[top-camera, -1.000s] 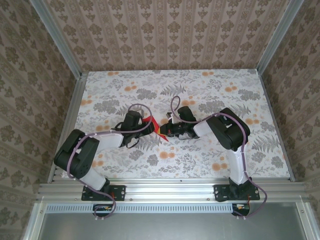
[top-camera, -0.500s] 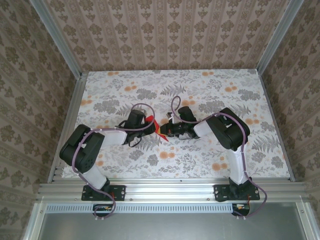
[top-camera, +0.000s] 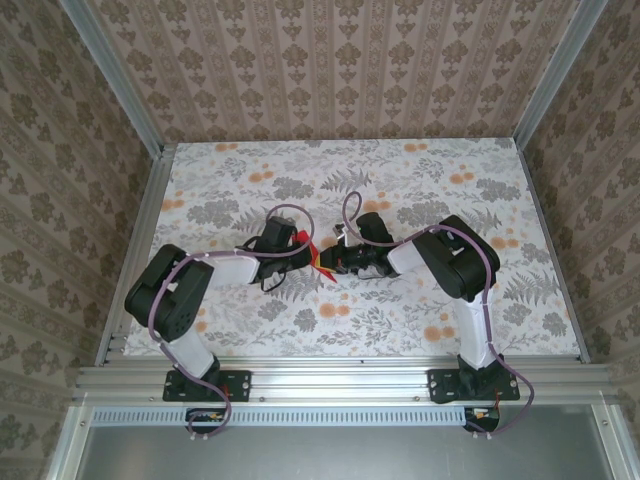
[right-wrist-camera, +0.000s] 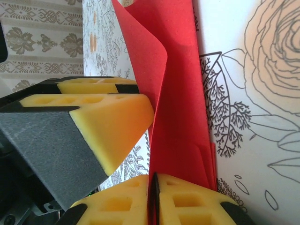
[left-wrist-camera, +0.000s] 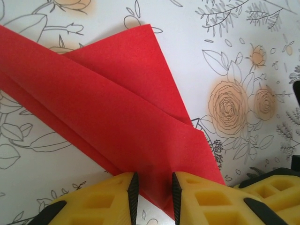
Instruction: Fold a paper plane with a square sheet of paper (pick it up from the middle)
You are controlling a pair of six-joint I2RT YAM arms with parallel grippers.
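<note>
Starting with the top view: the folded red paper (top-camera: 319, 258) sits right between the two wrists on the floral table (top-camera: 420, 180). The left gripper (top-camera: 298, 246) comes at it from one side and the right gripper (top-camera: 336, 262) from the other, tips nearly meeting. Neither arm is really nearer, as both are on it.

Left wrist view next: the paper (left-wrist-camera: 117, 98) spreads out ahead of the fingertips and off to their left. Its long creased edge runs diagonally from far-left back into the gap. The yellow fingers (left-wrist-camera: 110, 199) are a little apart with red showing between them. That gap looks wider than the sheet, but I'd call this hand partly closed, holding the paper rather than straddling it.

Right wrist view: this hand is clamped on the paper (right-wrist-camera: 176, 93); the pads (right-wrist-camera: 197, 201) meet with the red edge squeezed in the seam. The long axis runs straight out ahead of the tips. One flap stands up and curls against the other gripper's finger (right-wrist-camera: 117, 112), just to the left.

My guess is the next crease depends on that raised flap being pressed over along this axis.
</note>
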